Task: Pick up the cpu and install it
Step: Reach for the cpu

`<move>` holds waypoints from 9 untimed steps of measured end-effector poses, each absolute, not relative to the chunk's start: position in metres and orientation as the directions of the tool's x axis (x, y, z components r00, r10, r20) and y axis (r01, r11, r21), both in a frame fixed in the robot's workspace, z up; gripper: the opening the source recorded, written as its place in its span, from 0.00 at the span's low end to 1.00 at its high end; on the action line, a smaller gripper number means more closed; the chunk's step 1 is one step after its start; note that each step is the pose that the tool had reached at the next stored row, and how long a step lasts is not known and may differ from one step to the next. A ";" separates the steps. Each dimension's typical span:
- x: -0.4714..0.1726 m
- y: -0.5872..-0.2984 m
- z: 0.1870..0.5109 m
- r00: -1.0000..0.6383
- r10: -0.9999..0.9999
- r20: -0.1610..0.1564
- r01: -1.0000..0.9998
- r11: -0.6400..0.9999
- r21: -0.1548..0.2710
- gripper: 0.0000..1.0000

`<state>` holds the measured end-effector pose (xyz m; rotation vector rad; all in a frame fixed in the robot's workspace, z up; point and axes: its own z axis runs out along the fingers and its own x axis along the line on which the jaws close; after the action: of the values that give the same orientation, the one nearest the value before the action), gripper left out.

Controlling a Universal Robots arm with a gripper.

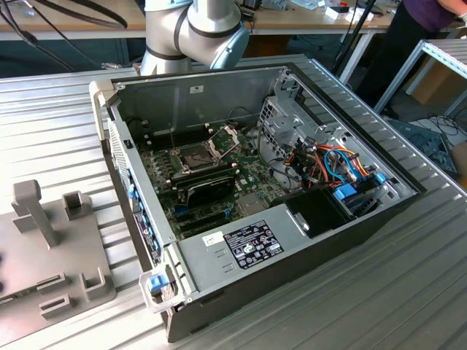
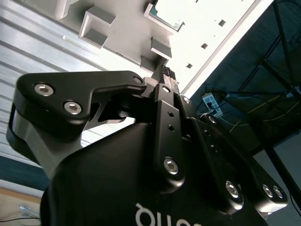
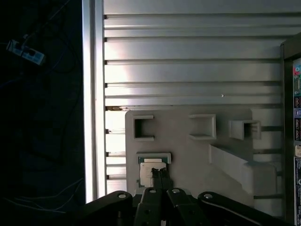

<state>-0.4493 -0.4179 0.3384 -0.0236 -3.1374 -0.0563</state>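
One cpu, not yet picked: it lies in its fixture pocket with the gripper above it.
Gripper [image 3: 160,175] fingers are pressed together with nothing between them, tips over the cpu [image 3: 146,174] in the first wrist view; the second wrist view shows tips and chip apart. The cpu lies flat in a framed pocket near the edge of the grey fixture [image 3: 188,155]. My take: spread the fingers past the chip's edges, centre, descend straight, grip the sides, lift level clear of the pocket walls. Further off, the socket [image 1: 195,157] in the case [image 1: 190,95] has its frame hinged up.
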 end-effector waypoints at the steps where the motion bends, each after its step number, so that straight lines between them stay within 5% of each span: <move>1: -0.449 -0.418 0.335 -1.000 0.015 0.004 0.015 0.999 0.036 0.11; 9: -0.449 -0.418 0.331 -1.000 0.015 0.004 0.015 0.999 0.035 0.11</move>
<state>-0.4493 -0.4180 0.3313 -0.0236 -3.1371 -0.0552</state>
